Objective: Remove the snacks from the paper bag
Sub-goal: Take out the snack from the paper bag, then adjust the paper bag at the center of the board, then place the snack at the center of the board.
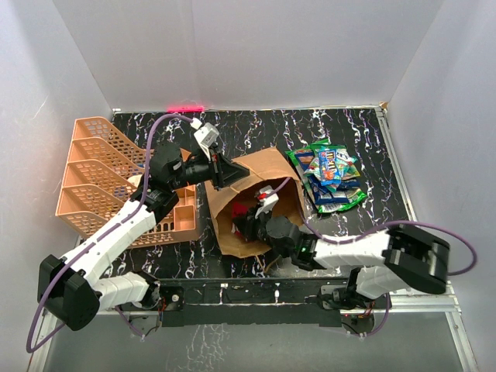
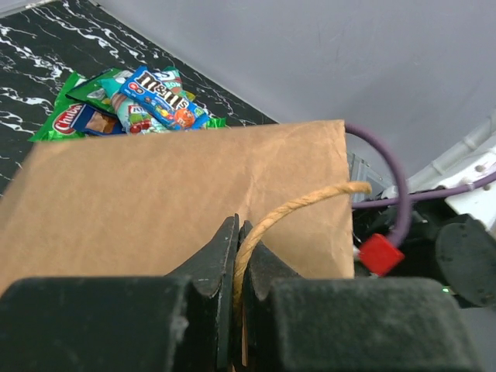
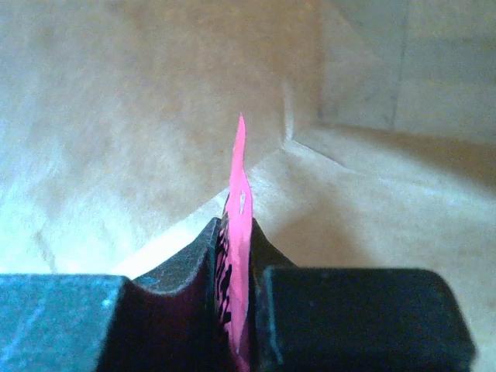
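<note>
A brown paper bag (image 1: 260, 164) lies on the marbled table (image 1: 372, 139), with green and blue snack packets (image 1: 329, 174) heaped just beside it on the right arm's side. The left gripper (image 2: 238, 229) is clamped on the bag's twisted handle (image 2: 302, 203). The right gripper (image 3: 236, 229), inside the bag, pinches what appears to be a pink packet (image 3: 240, 178).

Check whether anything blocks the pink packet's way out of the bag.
Nothing visible does. The right pincer grips the pink packet inside the paper bag, whose handle the left pincer clamps.
</note>
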### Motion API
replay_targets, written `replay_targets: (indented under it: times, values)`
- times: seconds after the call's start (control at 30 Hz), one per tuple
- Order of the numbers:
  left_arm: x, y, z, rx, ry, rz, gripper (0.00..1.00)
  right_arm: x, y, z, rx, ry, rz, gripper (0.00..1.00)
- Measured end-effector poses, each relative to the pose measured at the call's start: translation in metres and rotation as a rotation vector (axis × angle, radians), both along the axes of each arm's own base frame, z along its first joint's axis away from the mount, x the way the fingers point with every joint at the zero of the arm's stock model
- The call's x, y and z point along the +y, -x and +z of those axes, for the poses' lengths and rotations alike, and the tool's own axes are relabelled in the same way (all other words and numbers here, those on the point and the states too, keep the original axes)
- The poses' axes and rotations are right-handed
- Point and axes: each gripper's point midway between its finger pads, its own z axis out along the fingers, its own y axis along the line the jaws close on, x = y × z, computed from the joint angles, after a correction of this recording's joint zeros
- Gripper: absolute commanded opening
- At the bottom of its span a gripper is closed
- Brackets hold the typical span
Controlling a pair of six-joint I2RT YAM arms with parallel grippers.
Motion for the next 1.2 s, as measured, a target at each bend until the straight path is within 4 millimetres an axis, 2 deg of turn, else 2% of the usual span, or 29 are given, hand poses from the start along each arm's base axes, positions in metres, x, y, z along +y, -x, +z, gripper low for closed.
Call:
replay_targets:
  times: [0.13,0.23,0.33,0.47,0.53,0.63,0.8,0.9,1.0,1.13,1.2]
  values:
    - [0.002,-0.006,0.006,0.006,-0.003,0.036,0.0,-0.006,0.032,0.019,0.036,0.017,0.134,0.07]
    - [0.003,-0.015,0.016,0.033,-0.003,0.081,0.0,-0.015,0.053,0.041,0.073,0.03,0.218,0.07]
    - [0.002,-0.028,0.027,0.072,-0.001,0.138,0.0,-0.024,0.07,0.079,0.092,0.01,0.28,0.07]
    - [0.005,-0.036,0.034,0.138,0.006,0.196,0.0,-0.046,0.08,0.144,0.065,-0.079,0.282,0.07]
    - [0.004,-0.035,0.039,0.163,0.017,0.196,0.0,-0.061,0.074,0.175,0.04,-0.129,0.216,0.07]
    - [-0.003,-0.029,0.048,0.198,0.059,0.141,0.0,-0.076,0.056,0.203,-0.006,-0.167,0.091,0.07]
    - [-0.015,-0.025,0.05,0.268,0.102,0.069,0.0,-0.069,0.018,0.213,-0.058,-0.091,-0.074,0.07]
    - [-0.017,-0.032,0.047,0.297,0.086,0.093,0.0,-0.046,-0.003,0.205,-0.075,0.013,-0.125,0.07]
    - [-0.015,-0.042,0.05,0.282,0.067,0.137,0.0,-0.042,-0.019,0.217,-0.102,0.057,-0.191,0.07]
    - [-0.006,-0.054,0.053,0.227,0.024,0.212,0.0,-0.059,-0.032,0.266,-0.165,0.029,-0.308,0.07]
    - [0.0,-0.06,0.05,0.204,-0.006,0.25,0.0,-0.077,-0.036,0.294,-0.199,0.011,-0.373,0.07]
